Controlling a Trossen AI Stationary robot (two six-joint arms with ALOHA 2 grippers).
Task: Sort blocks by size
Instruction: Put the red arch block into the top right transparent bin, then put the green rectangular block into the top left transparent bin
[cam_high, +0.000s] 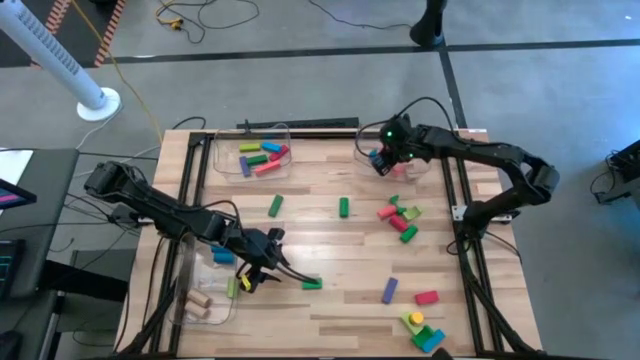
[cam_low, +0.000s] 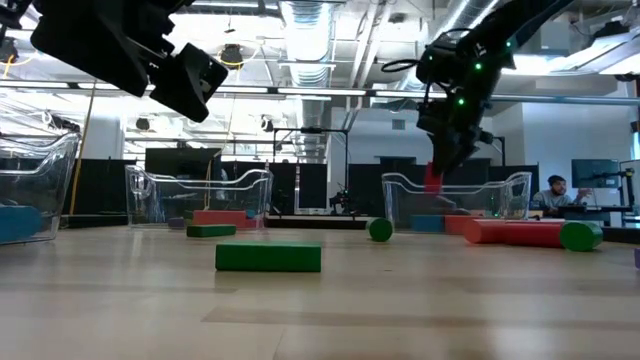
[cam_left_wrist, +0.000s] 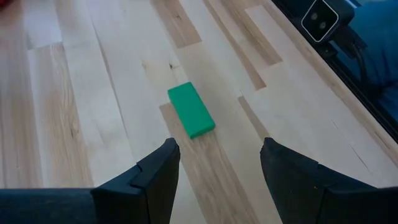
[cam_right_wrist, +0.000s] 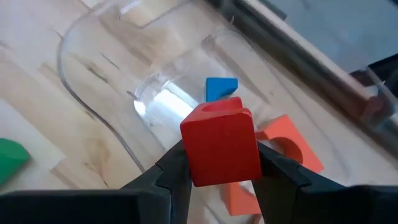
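Observation:
My right gripper (cam_high: 383, 163) hangs over the clear bin (cam_high: 412, 170) at the table's far right, shut on a red block (cam_right_wrist: 221, 146). A blue block (cam_right_wrist: 221, 87) and an orange arch block (cam_right_wrist: 287, 144) lie in that bin. My left gripper (cam_left_wrist: 217, 149) stands open above the near left of the table. A flat green block (cam_left_wrist: 191, 110) lies on the wood just ahead of its fingers, untouched. Other blocks lie loose across the table's right half. My right gripper pinches the red block by two opposite sides (cam_right_wrist: 198, 163) between its two fingers. The fingers slant down from above. In the low view the block (cam_low: 433, 178) hangs at the fingertips, at about the height of the bin's rim.
A clear bin (cam_high: 252, 155) at the far left holds several coloured blocks. A clear bin (cam_high: 205, 290) at the near left holds wooden cylinders and a blue block. Loose blocks: green (cam_high: 275, 206), green (cam_high: 343, 207), a red and green cluster (cam_high: 400, 217), purple (cam_high: 390, 290), red (cam_high: 426, 297).

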